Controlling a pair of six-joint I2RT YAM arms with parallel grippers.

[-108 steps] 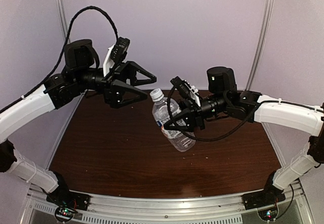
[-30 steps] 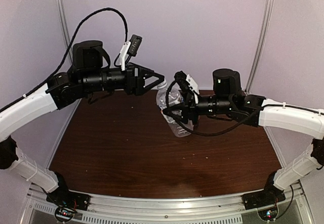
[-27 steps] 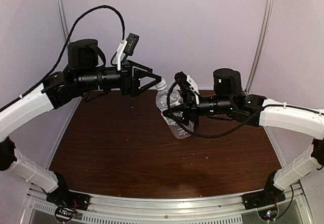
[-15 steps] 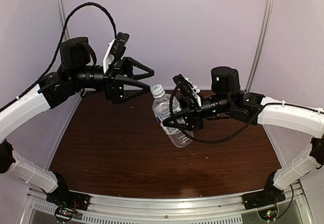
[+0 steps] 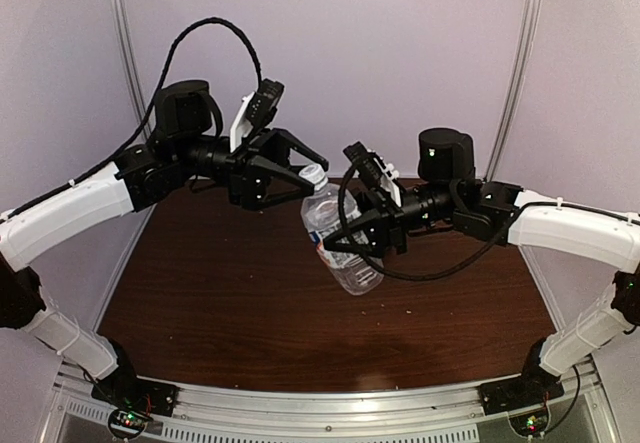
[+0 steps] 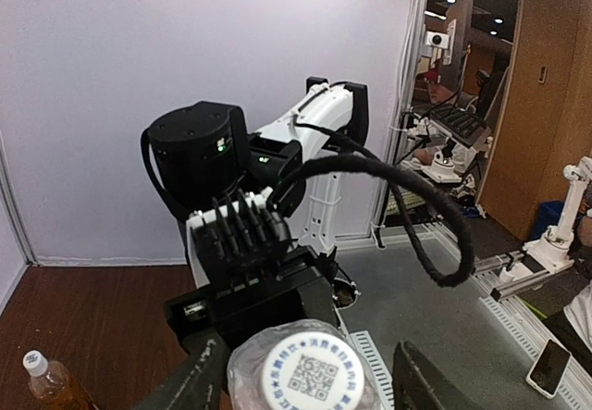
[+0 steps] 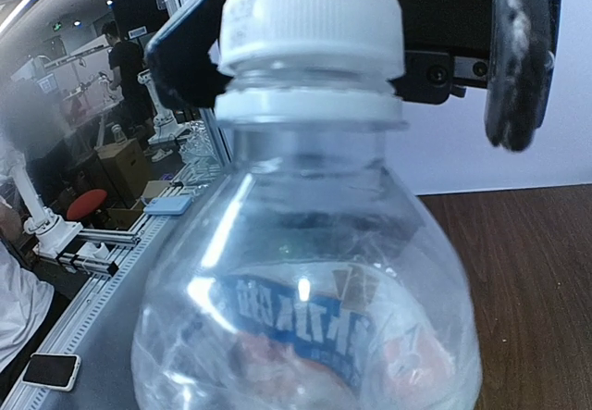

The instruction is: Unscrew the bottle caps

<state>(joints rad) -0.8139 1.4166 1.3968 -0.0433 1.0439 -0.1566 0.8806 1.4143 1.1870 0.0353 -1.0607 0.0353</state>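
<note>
My right gripper is shut on the clear bottle with the white-blue label and holds it tilted above the table, neck pointing up and left. Its white cap is on. My left gripper is open, and its jaws straddle that cap with a gap on each side. In the left wrist view the cap shows end-on between my fingers. In the right wrist view the bottle fills the frame and hides my right fingers. The amber bottle with its white cap shows at the lower left of the left wrist view.
The brown table lies under both arms. Purple walls with metal posts close in the back and sides. A black cable loops above the left arm. The right arm's cable hangs below its wrist.
Half a second ago the left gripper was up and left, away from the bottle. It has moved down and right, and its open jaws now sit around the cap. The right gripper still holds the bottle.
</note>
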